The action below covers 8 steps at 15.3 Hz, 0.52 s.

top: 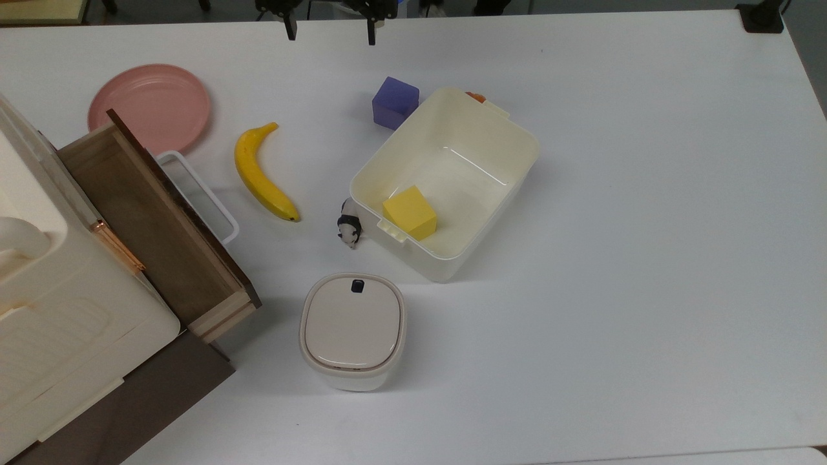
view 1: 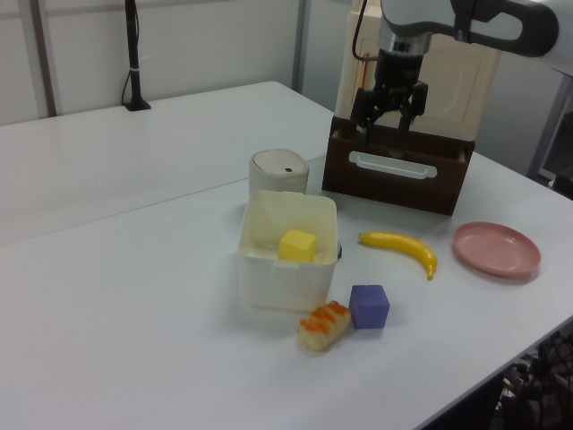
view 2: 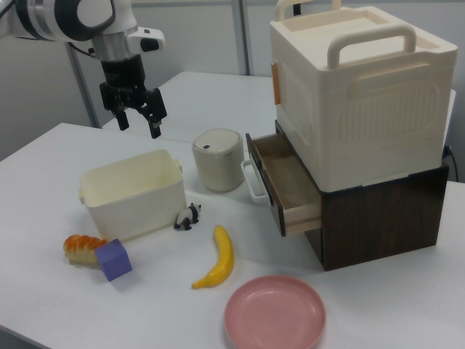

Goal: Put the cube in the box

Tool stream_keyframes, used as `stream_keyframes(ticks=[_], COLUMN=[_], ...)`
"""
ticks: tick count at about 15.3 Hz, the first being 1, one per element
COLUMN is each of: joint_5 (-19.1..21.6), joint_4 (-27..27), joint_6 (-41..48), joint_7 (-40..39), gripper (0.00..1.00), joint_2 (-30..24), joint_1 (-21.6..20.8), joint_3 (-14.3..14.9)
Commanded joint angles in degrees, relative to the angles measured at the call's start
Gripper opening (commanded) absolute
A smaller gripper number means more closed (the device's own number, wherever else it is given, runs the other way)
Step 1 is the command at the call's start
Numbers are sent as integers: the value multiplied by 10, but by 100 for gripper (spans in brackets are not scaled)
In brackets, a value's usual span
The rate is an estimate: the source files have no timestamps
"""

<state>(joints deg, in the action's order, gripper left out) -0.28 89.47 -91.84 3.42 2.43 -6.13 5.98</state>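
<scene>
High above the table, the open, empty two-finger gripper (view 2: pixel 138 121) is well clear of the small matte purple cube (top: pixel 395 103), which sits by the cream-white plastic bin (top: pixel 517 132) beside an orange-topped bread roll (view 1: pixel 323 325).

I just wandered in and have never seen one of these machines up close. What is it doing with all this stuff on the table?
The robot arm's hand hangs open in the air above the table, holding nothing. Its job is to put the purple cube into the cream box. The cube sits on the table just outside the box, next to a small bread-like toy. A yellow cube already lies inside the box. A banana, a pink plate and a lidded container lie untouched nearby.
</scene>
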Motion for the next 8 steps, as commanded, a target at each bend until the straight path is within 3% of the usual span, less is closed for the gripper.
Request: stream_keyframes(ticks=[1,8], joint_5=[6,5], joint_4=[6,2], joint_6=[-4,-9], joint_7=[-5,-4], gripper=[100,100], joint_2=[-3,14], joint_1=[1,-3], joint_3=[0,-2])
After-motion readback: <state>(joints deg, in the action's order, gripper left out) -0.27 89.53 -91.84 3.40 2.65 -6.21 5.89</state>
